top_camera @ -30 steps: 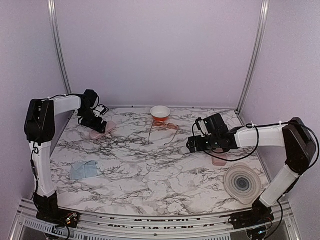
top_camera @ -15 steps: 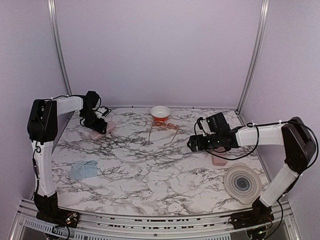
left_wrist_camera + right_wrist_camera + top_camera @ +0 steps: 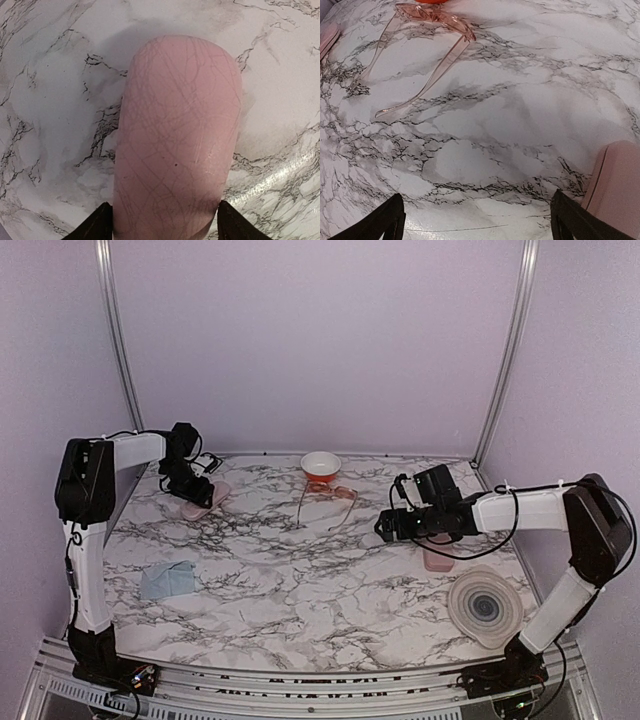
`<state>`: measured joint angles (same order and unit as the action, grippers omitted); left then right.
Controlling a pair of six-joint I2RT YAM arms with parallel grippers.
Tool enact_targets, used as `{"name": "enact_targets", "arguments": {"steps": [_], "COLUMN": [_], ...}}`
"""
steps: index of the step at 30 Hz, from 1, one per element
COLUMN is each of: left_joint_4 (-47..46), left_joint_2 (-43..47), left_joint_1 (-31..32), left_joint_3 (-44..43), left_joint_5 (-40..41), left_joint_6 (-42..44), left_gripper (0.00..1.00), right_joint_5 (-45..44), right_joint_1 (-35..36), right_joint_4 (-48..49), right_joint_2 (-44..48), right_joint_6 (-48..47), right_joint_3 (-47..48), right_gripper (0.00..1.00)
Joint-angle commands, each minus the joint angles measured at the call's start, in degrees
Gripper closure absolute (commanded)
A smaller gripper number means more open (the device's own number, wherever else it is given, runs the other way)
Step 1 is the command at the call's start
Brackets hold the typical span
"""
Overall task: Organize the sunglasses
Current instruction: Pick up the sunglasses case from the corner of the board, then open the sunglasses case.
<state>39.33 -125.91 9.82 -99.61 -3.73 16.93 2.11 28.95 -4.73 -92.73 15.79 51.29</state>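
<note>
Left fingers (image 3: 100, 226) pinch the pink case (image 3: 180, 130) on both sides. Right fingers (image 3: 385, 221) spread wide over the table (image 3: 520, 110), sunglasses (image 3: 445, 22) lying beyond.

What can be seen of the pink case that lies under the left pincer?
The pink case is oblong with a rounded end, and its matte skin, like leather, shows fine crackle lines. It looks closed and lies flat on the marble table, near the far left corner. The left pincer straddles its other end; whether the fingers press it, I cannot tell.
</note>
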Motion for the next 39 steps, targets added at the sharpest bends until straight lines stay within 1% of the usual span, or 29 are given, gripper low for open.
{"name": "enact_targets", "arguments": {"steps": [1,8,12,15,17,22,24,25,29,34,39], "left_joint_4": [1.8,1.8,1.8,1.8,1.8,1.8,1.8,1.8,1.8,0.7,-1.6], "left_joint_2": [-1.4,-1.5,-1.7,-1.6,-1.7,-1.9,-1.8,-1.3,1.2,6.0,12.5], "left_joint_1": [0.5,0.7,1.2,1.6,1.7,1.8,2.0,2.1,3.0,4.4,7.9], "left_joint_3": [-0.7,-0.4,0.3,0.4,0.5,0.7,0.9,1.0,2.3,5.7,9.8], "left_joint_5": [-1.0,-0.8,0.1,0.5,0.5,1.3,1.4,0.9,-1.0,-6.6,-11.3], "left_joint_6": [0.1,0.1,0.3,0.2,0.1,-0.4,-1.0,-1.4,-4.3,-9.6,-14.7], "left_gripper": [0.28,0.34,0.3,0.3,0.32,0.4,0.46,0.48,0.51,0.55,0.58], "right_joint_5": [0.4,0.5,0.5,0.6,0.7,0.9,1.0,1.0,1.3,1.1,-4.8], "right_joint_1": [-0.5,-0.6,-0.7,-0.8,-0.8,-1.0,-1.1,-1.1,-1.2,-1.2,1.8], "right_joint_4": [1.4,1.5,1.5,1.6,1.7,1.9,2.2,2.3,2.8,2.8,0.3], "right_joint_2": [-0.3,-0.3,-0.3,-0.2,-0.1,0.1,0.2,0.3,0.8,2.0,6.1], "right_joint_6": [-0.1,0.0,0.0,0.1,0.1,0.1,0.1,0.1,0.2,-0.1,1.4], "right_joint_3": [0.8,0.7,0.7,0.6,0.5,0.3,0.1,0.0,-0.5,-0.9,-0.8], "right_gripper": [0.02,0.02,0.02,0.02,0.02,0.02,0.02,0.02,0.02,0.02,0.02]}}
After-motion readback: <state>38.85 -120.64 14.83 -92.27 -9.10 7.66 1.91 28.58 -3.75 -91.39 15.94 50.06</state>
